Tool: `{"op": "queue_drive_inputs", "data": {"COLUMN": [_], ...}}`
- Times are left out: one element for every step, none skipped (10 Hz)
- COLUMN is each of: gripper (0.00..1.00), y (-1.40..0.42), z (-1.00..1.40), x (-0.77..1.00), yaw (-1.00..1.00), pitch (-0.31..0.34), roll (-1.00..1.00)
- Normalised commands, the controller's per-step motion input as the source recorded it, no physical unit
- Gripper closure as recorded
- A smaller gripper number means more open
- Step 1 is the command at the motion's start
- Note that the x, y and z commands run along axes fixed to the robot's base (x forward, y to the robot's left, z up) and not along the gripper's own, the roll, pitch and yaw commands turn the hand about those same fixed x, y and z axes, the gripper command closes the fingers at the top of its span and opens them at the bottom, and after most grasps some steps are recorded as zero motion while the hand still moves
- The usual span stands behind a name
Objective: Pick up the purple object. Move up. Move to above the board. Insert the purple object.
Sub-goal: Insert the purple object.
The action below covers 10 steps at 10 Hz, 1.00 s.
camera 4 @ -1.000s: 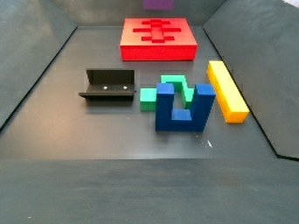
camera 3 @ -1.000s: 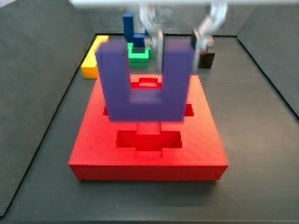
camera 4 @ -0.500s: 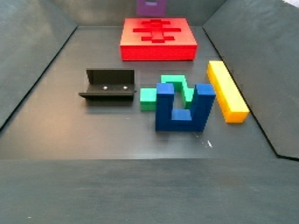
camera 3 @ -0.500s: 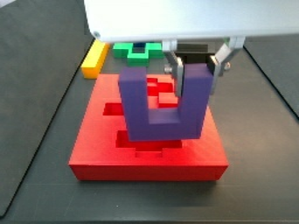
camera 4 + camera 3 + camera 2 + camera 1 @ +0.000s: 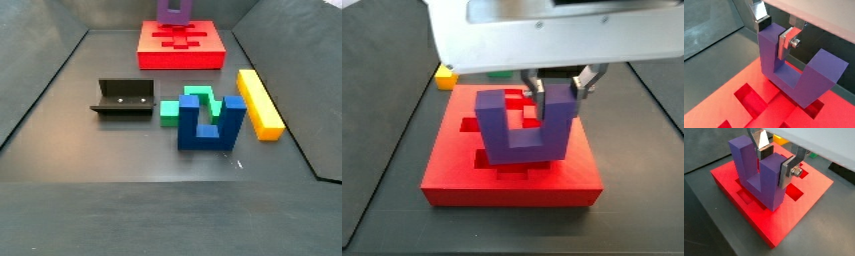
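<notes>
The purple object point(image 5: 520, 135), a U-shaped block with prongs up, hangs in my gripper point(image 5: 557, 92), which is shut on one prong. Both wrist views show a silver finger point(image 5: 787, 171) on each side of that prong point(image 5: 771, 45). The block's base sits low over one end of the red board point(image 5: 446, 178), at the darker recesses point(image 5: 793, 192). I cannot tell whether it touches. In a side view the purple object point(image 5: 174, 12) shows just above the board point(image 5: 154, 58) at the far end of the floor; the gripper is out of frame there.
A dark fixture point(image 5: 124, 98) stands on the floor in front of the board. A green block point(image 5: 195, 102), a blue upright piece point(image 5: 211, 123) and a long yellow bar point(image 5: 259, 102) lie to its right. The yellow bar point(image 5: 444, 74) also shows behind the board.
My gripper has come down with the purple object; the block now sits lower, close over the board's recesses. The other pieces have not moved.
</notes>
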Motion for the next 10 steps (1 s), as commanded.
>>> {"op": "queue_drive_inputs", "data": {"gripper": [1.00, 1.00, 1.00, 1.00, 1.00, 1.00, 1.00, 1.00, 1.00, 1.00], "y": [-0.08, -0.06, -0.05, -0.06, -0.08, -0.10, -0.03, 0.00, 0.00, 0.00], "z": [-0.06, -0.01, -0.02, -0.05, -0.09, -0.12, -0.10, -0.05, -0.01, 0.00], "x": [-0.24, -0.23, -0.21, -0.20, -0.10, 0.04, 0.28, 0.34, 0.32, 0.27], "yaw": [0.00, 0.00, 0.00, 0.00, 0.00, 0.00, 0.03, 0.02, 0.01, 0.00], "pitch": [-0.034, -0.036, -0.039, -0.046, -0.049, -0.040, -0.031, -0.007, 0.000, 0.000], "roll": [0.08, 0.01, 0.00, 0.00, 0.05, 0.07, 0.07, 0.10, 0.12, 0.13]}}
